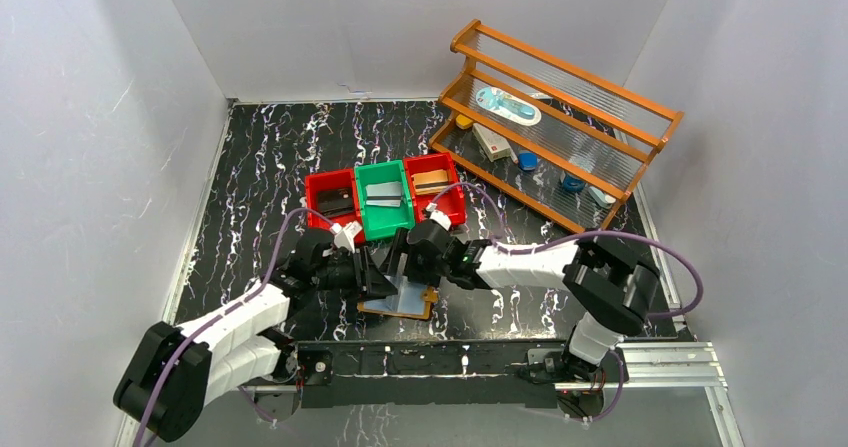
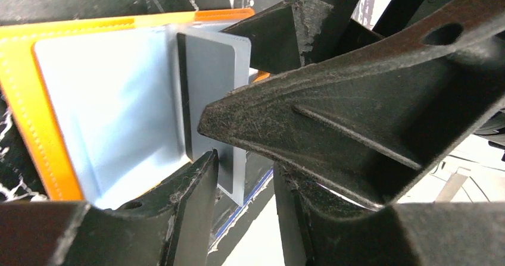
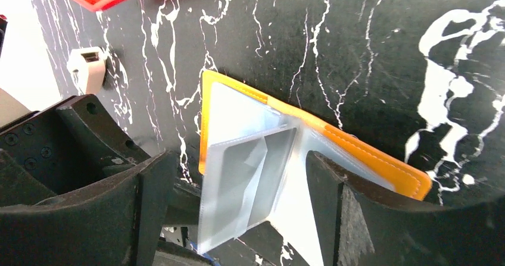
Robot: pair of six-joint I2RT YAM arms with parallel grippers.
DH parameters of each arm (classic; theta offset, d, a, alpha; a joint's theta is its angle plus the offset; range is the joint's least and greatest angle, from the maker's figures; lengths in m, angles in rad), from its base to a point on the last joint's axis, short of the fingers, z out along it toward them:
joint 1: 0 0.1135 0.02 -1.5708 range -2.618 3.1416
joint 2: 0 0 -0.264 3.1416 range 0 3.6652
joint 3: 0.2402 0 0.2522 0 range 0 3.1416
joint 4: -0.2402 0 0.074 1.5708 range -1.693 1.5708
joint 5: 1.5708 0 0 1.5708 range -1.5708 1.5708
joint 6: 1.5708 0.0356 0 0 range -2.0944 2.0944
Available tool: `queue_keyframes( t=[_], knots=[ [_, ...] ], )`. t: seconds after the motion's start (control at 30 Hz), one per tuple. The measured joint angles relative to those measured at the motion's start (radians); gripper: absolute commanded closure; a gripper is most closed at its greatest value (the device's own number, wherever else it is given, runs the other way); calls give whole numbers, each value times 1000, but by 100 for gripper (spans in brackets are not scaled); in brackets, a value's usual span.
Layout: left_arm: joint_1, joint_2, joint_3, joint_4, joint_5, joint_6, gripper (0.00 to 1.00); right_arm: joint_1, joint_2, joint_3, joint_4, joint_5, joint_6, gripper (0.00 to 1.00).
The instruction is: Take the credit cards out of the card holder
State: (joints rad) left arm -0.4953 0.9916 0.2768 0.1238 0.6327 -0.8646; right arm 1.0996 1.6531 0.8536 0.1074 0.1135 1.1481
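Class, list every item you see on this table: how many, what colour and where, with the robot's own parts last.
black white-veined marble-pattern table: one, black, under everything
red plastic bins: two, red, mid-table, flanking the green one
green plastic bin: one, green, between them, holding loose grey cards
tan-orange leather card holder: one, orange, open at the near edge
grey plastic credit card: one seen, grey, in a clear pocket standing up from the holder
wooden rack with ribbed clear shelves: one, orange-brown, far right, carrying a blue-white packet
left hand: one, black, at the pocket's edge
right hand: one, black, open, straddling the pocket
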Motion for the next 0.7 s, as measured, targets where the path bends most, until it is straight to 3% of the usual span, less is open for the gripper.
queue_keyframes(
  t=[0.23,0.43,0.7],
  knots=[
    [-53,113,55,106,30,8,60,-2,-112,-1,-141,120,7,12],
    [-125,245,134,162,56,19,57,9,-282,-103,-189,199,58,30],
    [-154,-29,181,-118,-240,72,50,15,-349,-192,-159,171,70,46]
  ],
)
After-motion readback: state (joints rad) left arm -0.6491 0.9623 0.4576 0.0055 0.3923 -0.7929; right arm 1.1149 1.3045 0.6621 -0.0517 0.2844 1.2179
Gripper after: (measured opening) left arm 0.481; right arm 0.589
